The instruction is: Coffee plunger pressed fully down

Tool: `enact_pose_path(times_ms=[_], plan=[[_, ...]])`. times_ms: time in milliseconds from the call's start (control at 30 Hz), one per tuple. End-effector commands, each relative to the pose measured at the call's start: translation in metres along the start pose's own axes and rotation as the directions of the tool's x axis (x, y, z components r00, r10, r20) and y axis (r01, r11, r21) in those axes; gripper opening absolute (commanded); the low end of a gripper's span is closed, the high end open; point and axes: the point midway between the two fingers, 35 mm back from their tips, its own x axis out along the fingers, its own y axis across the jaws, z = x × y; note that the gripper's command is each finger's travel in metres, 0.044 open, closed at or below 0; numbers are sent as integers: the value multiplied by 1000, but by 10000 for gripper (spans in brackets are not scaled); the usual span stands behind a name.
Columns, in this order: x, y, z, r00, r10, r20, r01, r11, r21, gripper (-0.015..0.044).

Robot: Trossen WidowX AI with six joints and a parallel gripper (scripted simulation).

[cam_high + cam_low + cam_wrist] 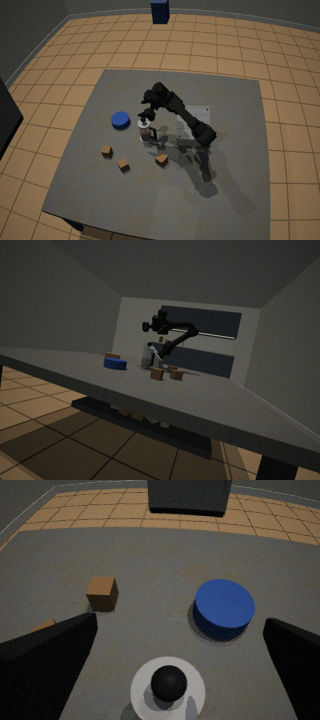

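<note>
Gripper (pixel 170 640): spread wide and holding nothing, its two dark fingers standing far apart, well above the table (pixel 219 180).

Coffee press (pixel 146 132): stood upright directly below the gripper, clear of both fingers; handle pointed toward the arm's base.

Plunger knob (pixel 168 683): black ball seated low over the white lid, beneath the gap between the fingers, untouched.

Blue disc (pixel 224 607): lay ahead of the gripper, toward its right finger, apart from the press.

Brown cube (pixel 102 592): lay ahead, toward the left finger.
</note>
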Motion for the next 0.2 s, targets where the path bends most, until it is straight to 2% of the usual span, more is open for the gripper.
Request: enact_pose_path(times_ms=[0,167], plan=[[-5,4,2,1000,10,-5,-10,1000,-1,440],[-5,4,2,1000,10,-5,-10,1000,-1,440]])
